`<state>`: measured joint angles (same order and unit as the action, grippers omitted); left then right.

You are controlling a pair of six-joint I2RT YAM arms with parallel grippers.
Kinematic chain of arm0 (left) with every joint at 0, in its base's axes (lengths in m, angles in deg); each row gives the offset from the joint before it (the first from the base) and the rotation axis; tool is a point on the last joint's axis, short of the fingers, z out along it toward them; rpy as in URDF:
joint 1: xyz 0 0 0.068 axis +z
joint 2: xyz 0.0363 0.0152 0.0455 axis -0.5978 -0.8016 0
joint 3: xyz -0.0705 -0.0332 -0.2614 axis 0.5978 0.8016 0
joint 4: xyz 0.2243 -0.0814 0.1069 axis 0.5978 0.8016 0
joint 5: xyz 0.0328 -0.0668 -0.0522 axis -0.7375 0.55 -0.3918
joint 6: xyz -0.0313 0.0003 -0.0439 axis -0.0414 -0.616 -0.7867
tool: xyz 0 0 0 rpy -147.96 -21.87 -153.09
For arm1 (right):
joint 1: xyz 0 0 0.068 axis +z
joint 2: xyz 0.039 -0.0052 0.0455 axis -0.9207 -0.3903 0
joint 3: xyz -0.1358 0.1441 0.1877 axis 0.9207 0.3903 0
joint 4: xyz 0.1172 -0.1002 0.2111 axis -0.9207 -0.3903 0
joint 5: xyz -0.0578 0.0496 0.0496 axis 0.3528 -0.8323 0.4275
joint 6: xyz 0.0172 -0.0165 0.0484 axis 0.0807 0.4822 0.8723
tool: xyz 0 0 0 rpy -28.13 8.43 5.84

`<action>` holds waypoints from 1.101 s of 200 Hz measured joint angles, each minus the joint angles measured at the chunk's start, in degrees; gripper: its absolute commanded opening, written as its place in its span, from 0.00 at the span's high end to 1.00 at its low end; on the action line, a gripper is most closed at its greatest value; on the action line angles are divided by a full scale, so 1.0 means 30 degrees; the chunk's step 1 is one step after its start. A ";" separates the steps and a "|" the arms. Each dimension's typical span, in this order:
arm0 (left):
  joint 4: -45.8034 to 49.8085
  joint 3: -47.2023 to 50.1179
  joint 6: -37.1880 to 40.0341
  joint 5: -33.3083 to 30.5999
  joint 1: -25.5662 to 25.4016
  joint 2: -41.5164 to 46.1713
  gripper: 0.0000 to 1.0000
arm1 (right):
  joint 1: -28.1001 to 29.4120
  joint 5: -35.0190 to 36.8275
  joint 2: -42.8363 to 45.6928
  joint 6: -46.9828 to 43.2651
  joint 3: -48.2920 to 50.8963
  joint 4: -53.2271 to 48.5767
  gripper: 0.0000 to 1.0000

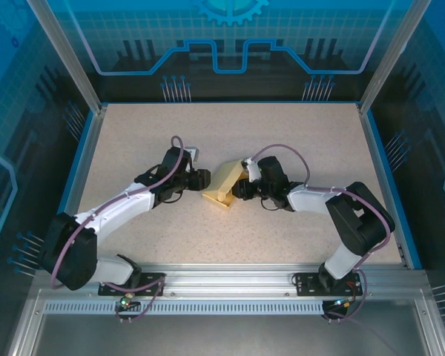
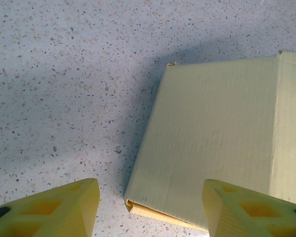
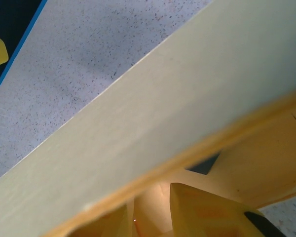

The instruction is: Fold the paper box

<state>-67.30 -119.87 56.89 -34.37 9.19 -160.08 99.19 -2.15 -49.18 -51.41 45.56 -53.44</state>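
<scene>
The paper box [image 1: 224,185], pale yellow card, lies mid-table between both arms, its right side raised. My left gripper [image 1: 202,179] sits just left of it. In the left wrist view that gripper [image 2: 150,190] is open, and the box's [image 2: 217,138] near corner lies on the table between the yellow fingers [image 2: 54,212], touching neither. My right gripper [image 1: 242,187] reaches into the box's right side. In the right wrist view its fingers [image 3: 207,212] sit under a broad card flap [image 3: 153,98], a narrow gap apart with card in it. Whether the card is clamped is unclear.
The speckled tabletop [image 1: 319,141] has free room behind and in front of the box. Blue edging and metal frame posts [image 1: 371,111] bound it. A rail [image 1: 230,278] with both arm bases runs along the near edge.
</scene>
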 measured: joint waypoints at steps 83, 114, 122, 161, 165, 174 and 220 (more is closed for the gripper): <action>-0.0765 0.1705 0.0532 0.0933 -0.1151 0.4393 0.36 | 0.0153 0.0007 0.0124 0.0525 -0.0029 0.1100 0.74; -0.0962 0.1705 0.0874 0.0765 -0.1253 0.5173 0.35 | 0.0809 0.0211 0.0131 0.0576 -0.1137 0.0882 0.75; -0.0874 0.1705 0.0998 0.0619 -0.1260 0.5166 0.34 | 0.0954 0.0255 0.0131 0.0568 -0.1566 0.0889 0.75; -0.0284 0.1705 0.1071 -0.0838 -0.1231 0.5311 0.32 | 0.1275 0.0656 -0.0423 0.0568 -0.4044 0.0539 0.76; -0.0211 0.1705 0.1071 -0.0991 -0.1209 0.5384 0.31 | 0.1290 0.0670 -0.0554 0.0539 -0.4262 0.0503 0.75; -0.0029 0.1712 0.1071 -0.1297 -0.1137 0.5595 0.31 | 0.1319 0.0787 -0.0707 0.0423 -0.4488 0.0313 0.74; 0.0306 0.1843 0.1158 -0.2288 -0.0750 0.7308 0.28 | 0.1319 0.2594 0.0393 -0.2798 -0.3767 -0.3096 0.60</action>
<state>-66.39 -114.34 60.37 -41.23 6.94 -138.15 103.15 5.63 -48.00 -59.81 34.26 -62.73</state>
